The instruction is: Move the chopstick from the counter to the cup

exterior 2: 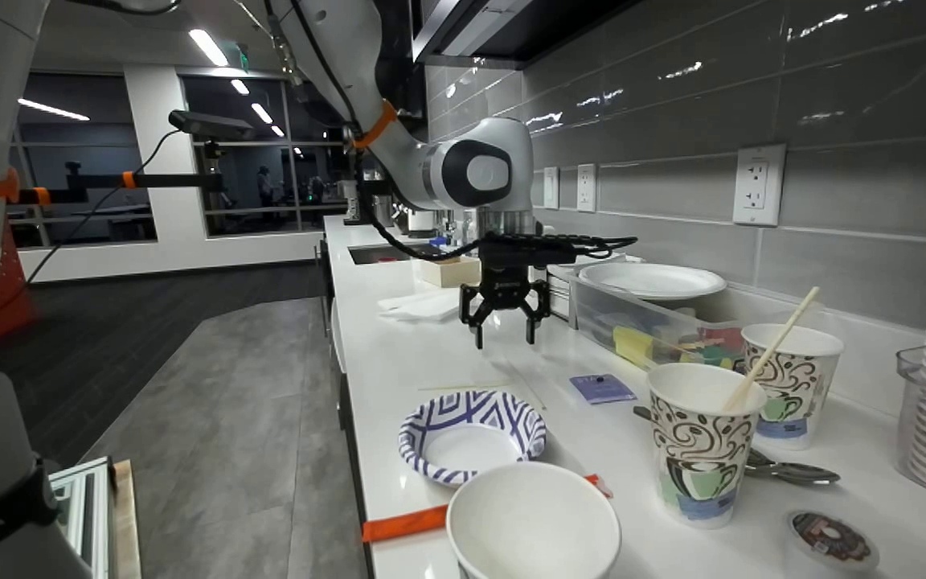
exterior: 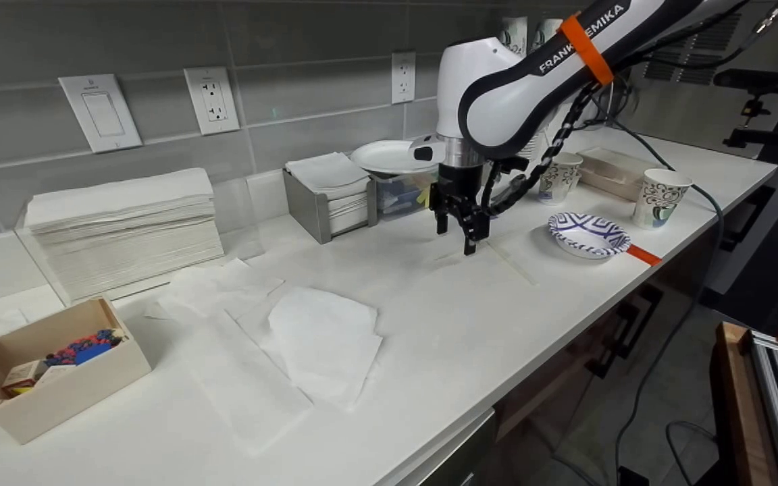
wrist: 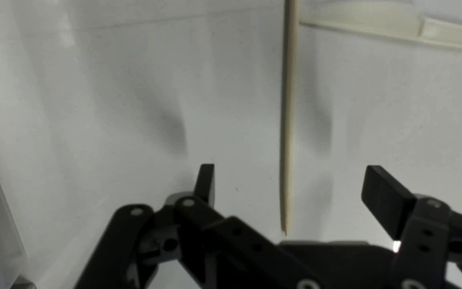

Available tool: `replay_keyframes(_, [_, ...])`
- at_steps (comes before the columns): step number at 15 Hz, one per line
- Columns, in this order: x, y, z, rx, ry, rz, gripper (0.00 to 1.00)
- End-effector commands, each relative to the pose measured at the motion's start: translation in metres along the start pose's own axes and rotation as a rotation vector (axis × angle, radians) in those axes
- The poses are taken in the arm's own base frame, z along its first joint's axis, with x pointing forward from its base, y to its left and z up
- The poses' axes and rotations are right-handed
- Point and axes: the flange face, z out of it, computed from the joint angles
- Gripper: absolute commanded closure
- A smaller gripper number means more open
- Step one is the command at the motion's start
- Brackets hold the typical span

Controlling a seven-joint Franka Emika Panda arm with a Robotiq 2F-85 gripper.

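The chopstick (wrist: pixel 289 120) looks like a slim pale wooden stick with a dark shadow side. It lies flat on the counter and also shows in both exterior views (exterior: pixel 510 263) (exterior 2: pixel 531 392). My gripper (wrist: pixel 290 176) is open and empty, also seen in the exterior views (exterior: pixel 456 239) (exterior 2: pixel 505 342). Its fingers are on either side of the stick's near end in the wrist view, with tips above the counter. A patterned paper cup (exterior 2: pixel 704 442) holds a leaning pale stick (exterior 2: pixel 772 350). Another cup (exterior 2: pixel 792 382) stands behind it, and another (exterior 2: pixel 534 523) is closest to the camera.
A second thin pale strip (wrist: pixel 399 34) lies across the counter (exterior 2: pixel 463 387). A patterned bowl (exterior 2: pixel 471 442) sits near an orange strip (exterior 2: pixel 405 524). A clear bin (exterior 2: pixel 632 322) stands by the wall. A purple packet (exterior 2: pixel 601 388) and spoons (exterior 2: pixel 792 473) lie nearby.
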Motion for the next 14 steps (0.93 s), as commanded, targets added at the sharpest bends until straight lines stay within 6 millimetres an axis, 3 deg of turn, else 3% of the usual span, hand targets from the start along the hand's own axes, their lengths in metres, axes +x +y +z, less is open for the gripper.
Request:
replay_keyframes(1, [0.0010,0.0069,0.0081,0.007,-0.025,-0.039,0.38])
replay_keyframes(9, [0.0044,0.0055,0.0174,0.016,-0.026,-0.079,0.99])
replay_keyframes(14, [0.0086,0.0017,0.0110,0.038,-0.014,-0.073,0.98])
